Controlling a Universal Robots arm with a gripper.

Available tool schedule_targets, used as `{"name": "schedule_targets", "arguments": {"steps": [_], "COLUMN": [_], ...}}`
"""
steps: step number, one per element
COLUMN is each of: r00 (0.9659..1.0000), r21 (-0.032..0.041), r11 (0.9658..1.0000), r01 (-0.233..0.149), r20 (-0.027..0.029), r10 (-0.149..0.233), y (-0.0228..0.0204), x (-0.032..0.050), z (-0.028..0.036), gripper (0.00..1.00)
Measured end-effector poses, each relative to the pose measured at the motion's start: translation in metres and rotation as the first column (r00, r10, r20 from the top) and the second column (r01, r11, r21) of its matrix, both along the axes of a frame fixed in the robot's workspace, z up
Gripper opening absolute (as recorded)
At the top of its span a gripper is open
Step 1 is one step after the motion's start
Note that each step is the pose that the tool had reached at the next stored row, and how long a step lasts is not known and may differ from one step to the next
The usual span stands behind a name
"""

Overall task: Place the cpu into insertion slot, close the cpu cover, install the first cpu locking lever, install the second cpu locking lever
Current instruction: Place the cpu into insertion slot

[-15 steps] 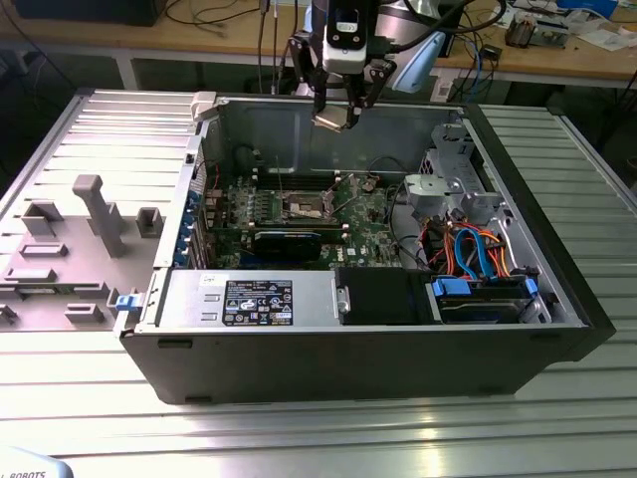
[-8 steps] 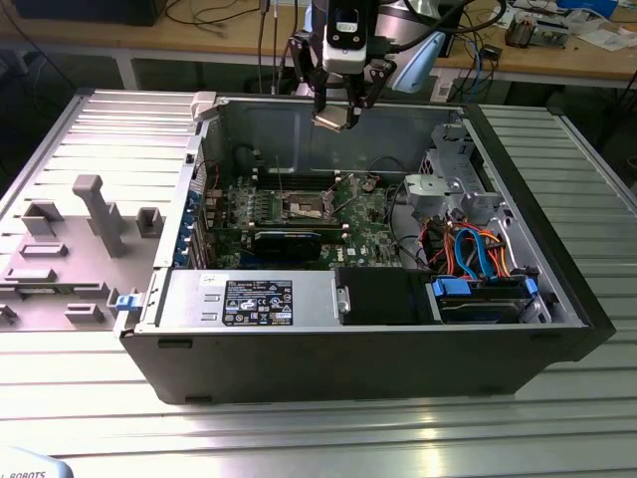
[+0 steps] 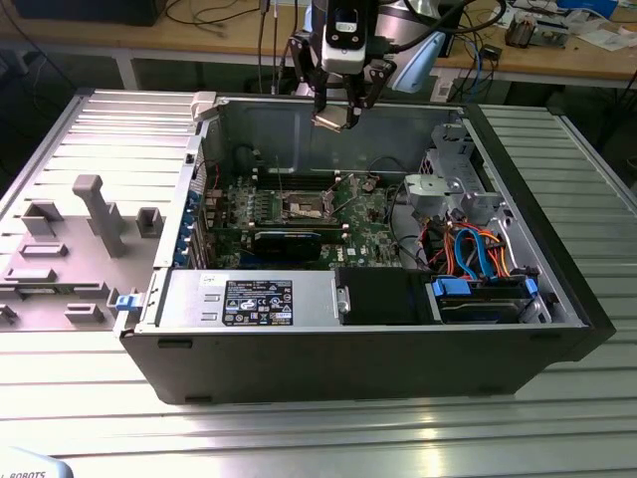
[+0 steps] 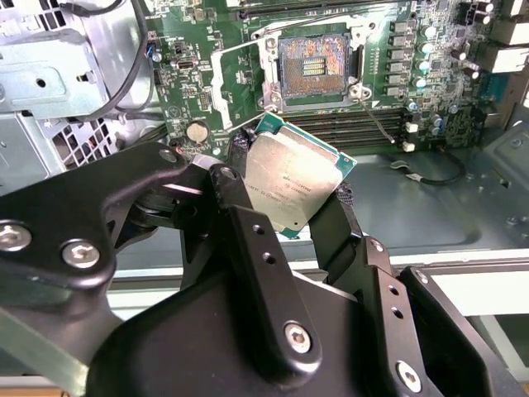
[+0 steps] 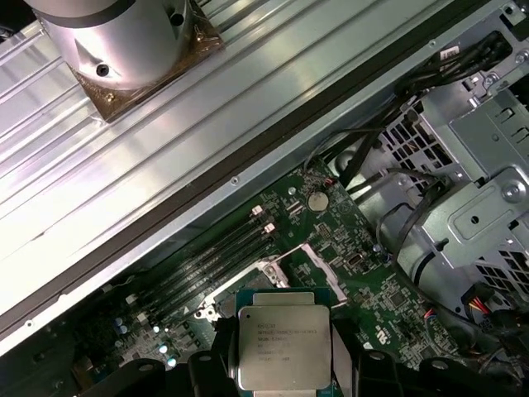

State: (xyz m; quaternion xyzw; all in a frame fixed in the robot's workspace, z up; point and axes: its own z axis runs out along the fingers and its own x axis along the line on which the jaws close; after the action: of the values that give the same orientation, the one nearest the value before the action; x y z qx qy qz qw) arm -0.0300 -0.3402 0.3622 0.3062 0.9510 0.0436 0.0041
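Above the far wall of the open computer case (image 3: 348, 368), your gripper (image 3: 338, 118) hangs in the air with its black fingers (image 4: 248, 223) clamped on opposite edges of the cpu (image 3: 331, 120). In both wrist views the cpu (image 4: 293, 186) (image 5: 283, 346) is a flat square chip with a dull silver-grey lid. Faint print marks the lid, and a thin green border runs round it. It sits slightly tilted between the fingers, well clear of the green board (image 3: 368, 224) below.

The insertion slot (image 3: 305, 207) lies near the middle of that board. In the second wrist view you see the insertion slot (image 4: 314, 70) uncovered, its coppery-dark contact field framed by a shiny metal rim. The cpu cover (image 4: 218, 87), a thin silver frame, is swung off the socket and lies just beside it.

Around the socket you have long memory slots (image 4: 347, 124), a round coin battery (image 4: 197, 131) (image 5: 317, 199), and a thin wire (image 4: 376, 120) running from one socket corner across those slots. In the exterior view, a perforated metal drive cage (image 3: 448, 189) stands toward the view's right of the board. Orange and blue cables (image 3: 478, 249) are bundled in front of that cage. A silver power supply box (image 3: 249, 299) with a label fills the near edge of the case, and a dark card (image 3: 289, 241) stands between it and the socket. The case rests on a ribbed metal table (image 3: 299, 438), and a grey fixture tray (image 3: 70, 249) lies at the exterior view's left.
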Motion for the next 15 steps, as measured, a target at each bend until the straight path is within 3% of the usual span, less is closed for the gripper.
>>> {"name": "schedule_targets", "arguments": {"steps": [2,4,6,15], "r00": [0.9997,0.9977,0.9961,0.9960], "r21": [0.0000,0.0000,0.0000,0.0000], "r11": [0.9997,0.9977,0.9961,0.9960], "r01": [0.023,0.067,0.088,0.089], "r20": [0.0000,0.0000,-0.0001,0.0000], "r10": [-0.023,-0.067,-0.088,-0.089], "y": [0.0000,0.0000,0.0000,0.0000], "x": [0.0000,0.0000,-0.0001,-0.0021], "z": [-0.0001,-0.0002,-0.0003,-0.0003], "gripper": [0.54,0.54,0.54,0.54]}}
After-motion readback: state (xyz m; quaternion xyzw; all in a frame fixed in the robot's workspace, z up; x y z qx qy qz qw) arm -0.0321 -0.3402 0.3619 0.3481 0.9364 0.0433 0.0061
